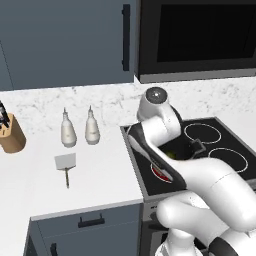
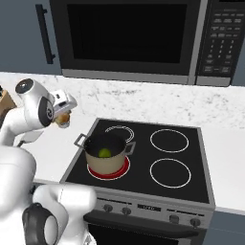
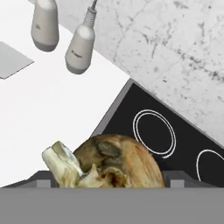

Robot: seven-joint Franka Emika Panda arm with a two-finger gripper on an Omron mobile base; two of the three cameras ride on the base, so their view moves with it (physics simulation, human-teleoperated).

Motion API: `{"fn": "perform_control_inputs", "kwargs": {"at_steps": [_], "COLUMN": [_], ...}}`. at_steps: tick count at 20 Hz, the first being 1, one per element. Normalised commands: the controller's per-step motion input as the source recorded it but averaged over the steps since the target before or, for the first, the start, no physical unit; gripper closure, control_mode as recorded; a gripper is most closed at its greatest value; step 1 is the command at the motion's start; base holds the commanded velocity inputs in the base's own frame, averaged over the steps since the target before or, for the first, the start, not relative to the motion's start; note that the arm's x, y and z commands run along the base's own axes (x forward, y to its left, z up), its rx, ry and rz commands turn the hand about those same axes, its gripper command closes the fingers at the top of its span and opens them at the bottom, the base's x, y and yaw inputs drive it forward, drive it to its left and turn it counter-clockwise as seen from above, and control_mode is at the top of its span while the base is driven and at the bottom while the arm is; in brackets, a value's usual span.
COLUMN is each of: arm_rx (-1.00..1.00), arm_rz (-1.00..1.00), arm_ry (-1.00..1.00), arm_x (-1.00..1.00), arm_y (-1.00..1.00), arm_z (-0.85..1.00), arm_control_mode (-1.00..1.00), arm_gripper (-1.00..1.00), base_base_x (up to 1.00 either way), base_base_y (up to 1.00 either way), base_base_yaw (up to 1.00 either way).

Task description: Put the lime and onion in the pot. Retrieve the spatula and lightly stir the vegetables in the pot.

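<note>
Onion (image 3: pixel 116 162), round, tan and papery: your gripper (image 2: pixel 63 118) grips it just left of the black stovetop's (image 2: pixel 191 191) edge, with the tan dark-rimmed pot (image 2: pixel 106 161) close by.

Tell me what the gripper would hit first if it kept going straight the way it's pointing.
The onion sits right between the gripper fingers. Beyond it, probably the white counter beside the stove's corner, though depth is unclear.

Onion (image 3: pixel 116 162) papery, rough; stovetop (image 2: pixel 182 153) glossy black; counter (image 1: pixel 100 170) matt white.
</note>
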Motion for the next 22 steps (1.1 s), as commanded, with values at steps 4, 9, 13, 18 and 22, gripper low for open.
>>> {"fn": "perform_control_inputs", "kwargs": {"at_steps": [4,9,13,18,22], "arm_rx": [0.12,0.16,0.04,-0.04,-0.13], "arm_rz": [0.00,0.00,0.00,0.00,0.00], "arm_ry": [0.00,0.11,0.10,0.08,0.01], "arm_x": [0.00,0.09,0.20,0.14,0.08], "arm_y": [-0.99,-0.97,-0.70,-0.15,0.00], "arm_z": [0.00,-0.46,-0.61,-0.57,-0.43], "arm_control_mode": [-1.00,-1.00,-1.00,-1.00,-1.00], "arm_gripper": [1.00,1.00,1.00,1.00,1.00], "base_base_x": [0.00,0.00,0.00,0.00,0.00], "base_base_y": [0.00,0.00,0.00,0.00,0.00], "base_base_yaw": [0.00,0.00,0.00,0.00,0.00]}}
